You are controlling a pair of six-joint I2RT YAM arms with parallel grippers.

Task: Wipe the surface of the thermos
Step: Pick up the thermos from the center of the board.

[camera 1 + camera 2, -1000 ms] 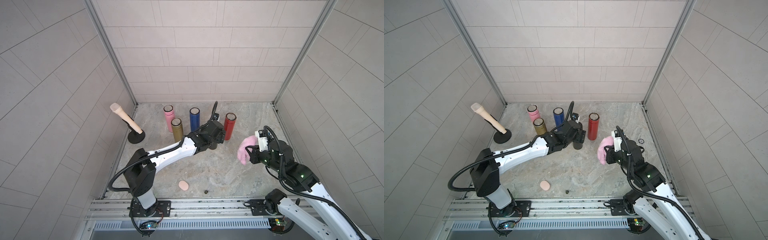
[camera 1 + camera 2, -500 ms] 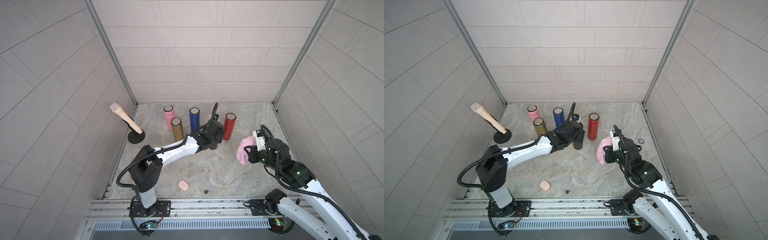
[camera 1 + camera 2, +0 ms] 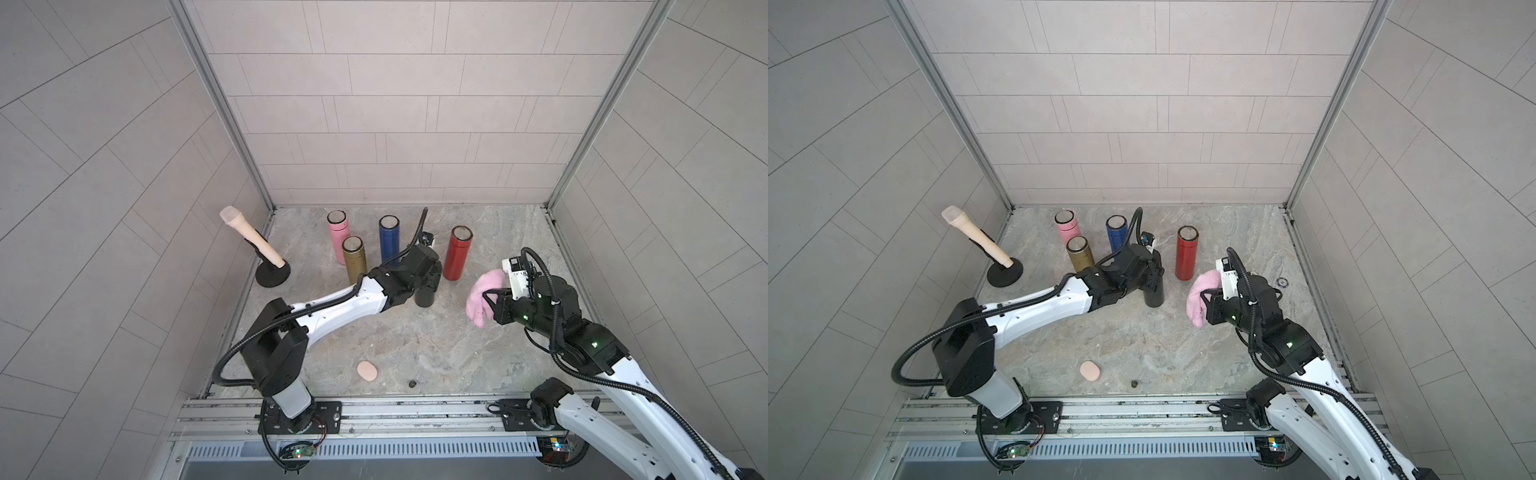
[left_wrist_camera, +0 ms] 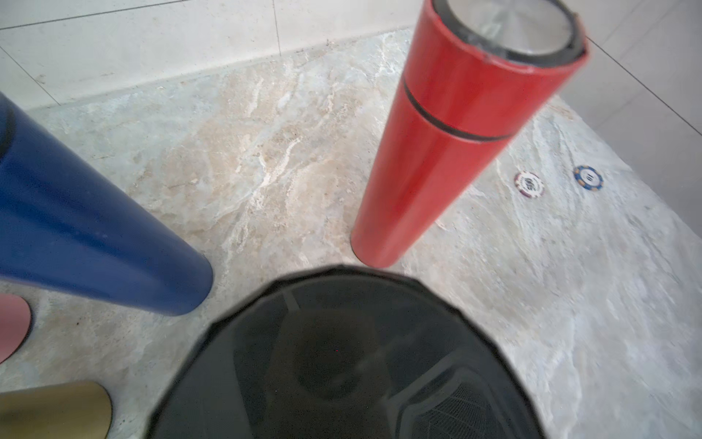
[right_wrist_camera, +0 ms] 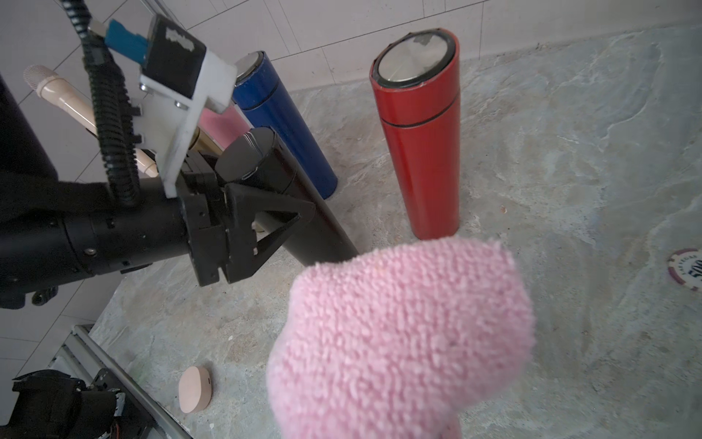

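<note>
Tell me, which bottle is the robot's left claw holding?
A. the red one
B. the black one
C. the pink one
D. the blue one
B: the left gripper has its jaws clamped on either side of the black bottle, while the red bottle and the blue bottle stand apart, untouched.

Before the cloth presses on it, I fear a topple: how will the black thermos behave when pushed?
The black thermos is tall on a narrow base, so a sideways push from the pink cloth would probably tip it, were the left gripper not apparently clamped on it. Its glossy wall looks slippery and may twist in the grip.
</note>
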